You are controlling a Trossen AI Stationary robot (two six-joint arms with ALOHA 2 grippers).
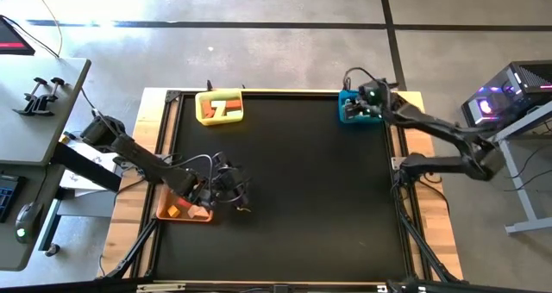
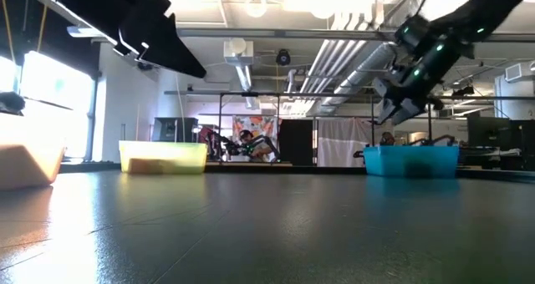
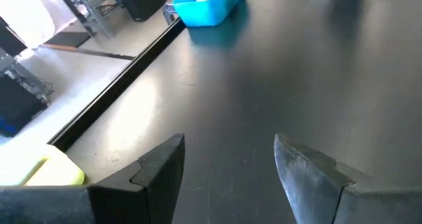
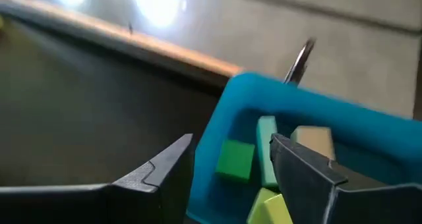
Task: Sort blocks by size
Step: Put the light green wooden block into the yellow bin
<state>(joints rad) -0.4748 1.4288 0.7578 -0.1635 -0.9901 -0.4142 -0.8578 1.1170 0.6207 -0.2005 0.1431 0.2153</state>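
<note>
three bins now hold the blocks, so you have little loose on the mat. in the high view the yellow bin [image 1: 219, 106] sits upper left of centre with orange and red bars in it, the blue bin [image 1: 356, 109] upper right of centre, and the orange bin [image 1: 183, 210] lower left with tan and orange pieces.

the right gripper [image 1: 369, 95] hangs over the blue bin, fingers parted and holding nothing; its wrist view shows a green cube [image 4: 235, 160], a mint bar [image 4: 266, 150], a tan block [image 4: 312, 140] and a yellow-green piece [image 4: 269, 207] lying inside. the left gripper [image 1: 231, 188] hovers just right of the orange bin, fingers well apart, empty, with bare mat between them.

judge these blocks as light, rigid and hard-edged, likely smooth painted wood or plastic, so they may slip. take cubes across two flat opposite faces, bars across the short width near the middle, and avoid sloped wedge faces. the bins look like thin, glossy plastic and may shift if nudged.
</note>
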